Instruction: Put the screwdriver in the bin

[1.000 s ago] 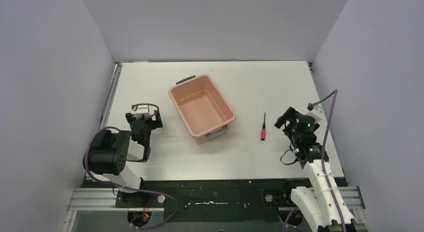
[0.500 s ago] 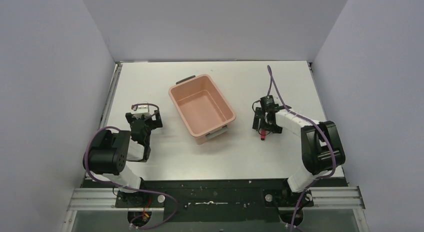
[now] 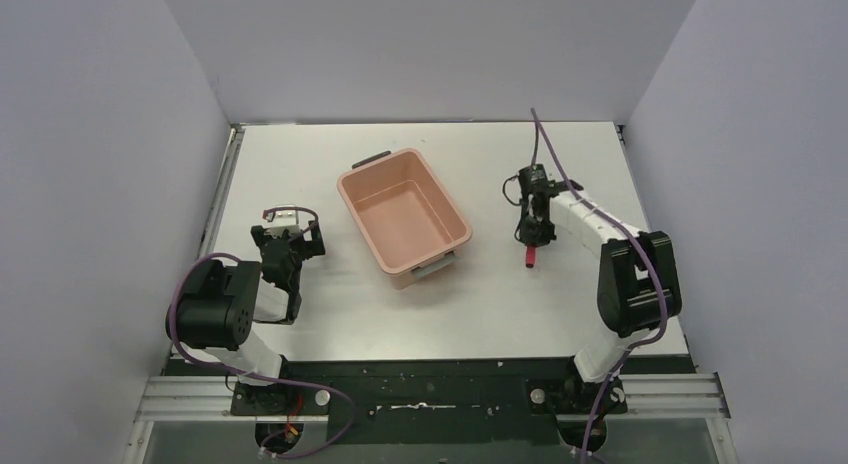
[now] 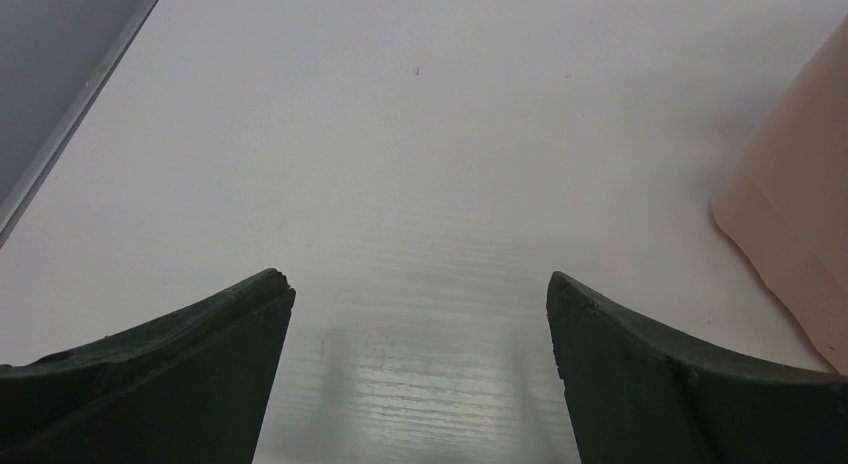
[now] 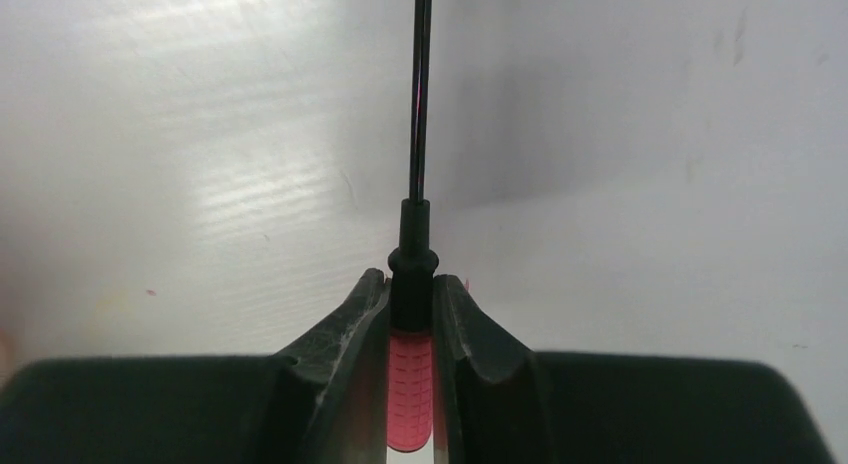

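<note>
Surface: white table (image 3: 330, 314) with plain pale walls on three sides, black rail along the near edge where both arms are bolted down.
Left gripper (image 4: 420, 304): parked on the near-left part of the table, pointing away from the bases. Its dark fingers (image 4: 180, 374) stand well apart with only bare tabletop between them, so it's holding nothing.
Left wrist view: a corner of the bin's pink wall pokes in at the right edge, close to the gripper but not touching.
Right gripper (image 5: 411, 294): reached out over the right half of the table, a bit farther out than the left one. Jaws are squeezed together on the screwdriver's handle, up at the collar end.
Screwdriver (image 5: 412, 246): pinched in the right gripper. Ribbed red-pink handle sits between the pads, and the slim black shaft sticks straight out past the fingertips. From above, the red butt end shows on the near side of the gripper. Honestly can't tell if it's lifted clear of the table.
Bin (image 3: 364, 224): salmon-pink tub around mid-table, angled, sitting between the two grippers. Grey handles on its near and far short ends. The screwdriver is to its right, outside it.
</note>
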{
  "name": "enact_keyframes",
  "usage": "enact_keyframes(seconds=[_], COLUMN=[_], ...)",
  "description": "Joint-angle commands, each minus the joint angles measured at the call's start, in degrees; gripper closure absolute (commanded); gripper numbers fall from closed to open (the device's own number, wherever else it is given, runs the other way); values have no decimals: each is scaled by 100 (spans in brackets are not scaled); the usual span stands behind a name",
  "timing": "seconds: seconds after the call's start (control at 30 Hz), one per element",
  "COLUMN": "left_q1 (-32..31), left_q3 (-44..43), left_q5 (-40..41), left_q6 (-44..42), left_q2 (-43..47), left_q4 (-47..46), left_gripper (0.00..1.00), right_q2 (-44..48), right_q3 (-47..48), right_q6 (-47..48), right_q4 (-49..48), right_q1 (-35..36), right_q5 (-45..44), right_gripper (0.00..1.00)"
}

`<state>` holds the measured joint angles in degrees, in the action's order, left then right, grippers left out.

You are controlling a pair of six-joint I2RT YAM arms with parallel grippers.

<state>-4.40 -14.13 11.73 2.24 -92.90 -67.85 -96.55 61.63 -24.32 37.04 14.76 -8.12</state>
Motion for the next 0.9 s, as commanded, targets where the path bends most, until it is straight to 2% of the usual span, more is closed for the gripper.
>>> enact_keyframes(seconds=[0.0,0.17,0.23,0.33,0.4,0.5,0.6,0.7,0.87], left_q1=[1,2,1,1,1,6,1,2,1], left_q3=[-46,-46,-46,-46,-45,-46,-46,-46,-46], left_q5=[-65,-65,-65,-65,-65,-64,-65,-65,-65], left_q6=[-56,-57,-53,-56,-56,-55,-57,-53,-51], left_q2=[54,57,63,61,54,59,62,57,60], left_q4=[-144,-140,-143,-147,-145,-145,-141,-144,-141], left_gripper=[3,3,3,3,3,3,3,3,3], right_q2=[-173,-767,-914,-1030,-973,-788,-981,-1544,-2446], right_q3=[2086,4329,5009,5765,5893,5606,5564,5819,5845], right_q6=[608,748,551,156,-202,-665,-727,-600,-269], right_q4=[1775,3621,3812,3612,3128,1881,1073,1029,1062], right_q1=[-292,-314,-289,15,451,1510,2408,2889,3235], right_q5=[246,274,450,755,768,610,386,91,-34], right_gripper=[100,100,100,100,100,100,100,100,100])
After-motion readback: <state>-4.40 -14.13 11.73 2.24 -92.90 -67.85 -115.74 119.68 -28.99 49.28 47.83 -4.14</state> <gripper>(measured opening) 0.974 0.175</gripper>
